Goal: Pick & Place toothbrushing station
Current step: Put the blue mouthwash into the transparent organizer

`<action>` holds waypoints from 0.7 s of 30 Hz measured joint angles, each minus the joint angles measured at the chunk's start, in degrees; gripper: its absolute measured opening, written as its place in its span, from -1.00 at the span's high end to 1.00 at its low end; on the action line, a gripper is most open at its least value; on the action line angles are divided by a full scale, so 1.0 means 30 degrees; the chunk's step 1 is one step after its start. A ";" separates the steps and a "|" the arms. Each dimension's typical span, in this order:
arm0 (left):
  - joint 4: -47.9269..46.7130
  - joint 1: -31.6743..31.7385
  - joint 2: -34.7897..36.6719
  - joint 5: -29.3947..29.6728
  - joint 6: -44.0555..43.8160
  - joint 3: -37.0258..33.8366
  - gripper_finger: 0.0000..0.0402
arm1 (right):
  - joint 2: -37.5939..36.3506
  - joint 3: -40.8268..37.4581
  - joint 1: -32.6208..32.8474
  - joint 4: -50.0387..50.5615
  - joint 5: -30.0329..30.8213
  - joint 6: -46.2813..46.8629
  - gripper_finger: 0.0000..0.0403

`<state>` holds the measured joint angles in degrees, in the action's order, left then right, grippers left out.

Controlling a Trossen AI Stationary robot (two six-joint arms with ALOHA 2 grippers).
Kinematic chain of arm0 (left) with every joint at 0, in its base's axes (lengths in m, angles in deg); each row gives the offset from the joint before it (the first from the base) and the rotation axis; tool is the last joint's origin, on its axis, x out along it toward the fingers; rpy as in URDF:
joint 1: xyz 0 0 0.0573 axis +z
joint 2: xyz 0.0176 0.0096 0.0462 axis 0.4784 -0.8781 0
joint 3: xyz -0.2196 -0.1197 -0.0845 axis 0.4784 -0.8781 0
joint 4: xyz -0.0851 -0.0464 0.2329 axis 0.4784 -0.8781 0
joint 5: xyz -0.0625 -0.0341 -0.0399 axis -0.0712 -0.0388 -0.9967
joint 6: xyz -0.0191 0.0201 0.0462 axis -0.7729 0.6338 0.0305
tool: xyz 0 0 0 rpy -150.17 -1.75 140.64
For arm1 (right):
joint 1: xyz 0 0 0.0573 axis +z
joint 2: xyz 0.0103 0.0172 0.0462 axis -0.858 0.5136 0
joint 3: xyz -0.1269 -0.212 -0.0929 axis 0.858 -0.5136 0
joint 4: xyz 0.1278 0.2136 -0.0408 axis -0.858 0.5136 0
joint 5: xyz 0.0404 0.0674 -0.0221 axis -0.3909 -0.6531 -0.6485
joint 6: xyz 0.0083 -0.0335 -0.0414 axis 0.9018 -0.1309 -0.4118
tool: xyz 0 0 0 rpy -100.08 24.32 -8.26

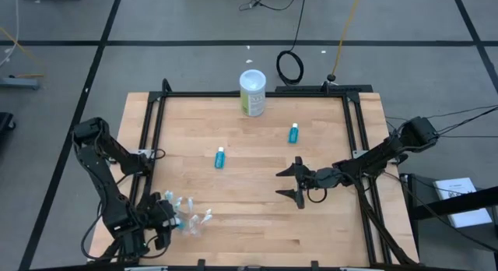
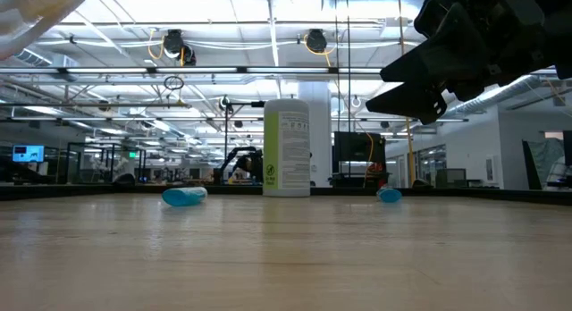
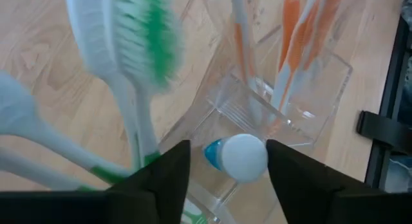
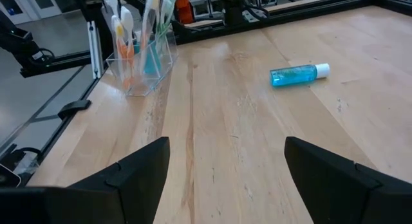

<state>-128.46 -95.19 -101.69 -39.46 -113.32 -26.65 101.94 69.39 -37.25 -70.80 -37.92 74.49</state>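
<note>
High: left gripper at the desk front-left edge, fingers opening over the clear cup of toothbrushes. Right gripper mid-desk, fingers spread, open wood all round. Two teal tubes lie apart.

Low: tubes flank the canister.

Left wrist: a white-capped tube inside the cup, also glimpsed elsewhere.

My wooden table carries a canister at twelve o'clock, two teal tubes (both lying flat) mid-table, and the clear holder at seven.
</note>
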 joint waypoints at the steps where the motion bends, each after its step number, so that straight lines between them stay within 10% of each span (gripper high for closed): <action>1: 0.0000 0.0000 0.0000 0.0020 -0.0031 0.0000 -0.07 | 0.0000 0.0000 0.0007 -0.0007 0.0000 0.0000 -0.48; 21: 0.0877 0.0036 0.1254 0.1570 0.0205 -0.0007 -0.12 | 0.0000 0.0000 0.0005 -0.0007 0.0000 0.0284 -0.48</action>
<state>-125.83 -95.08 -97.93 -34.75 -112.70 -26.67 101.94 69.39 -37.24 -70.83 -37.92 75.35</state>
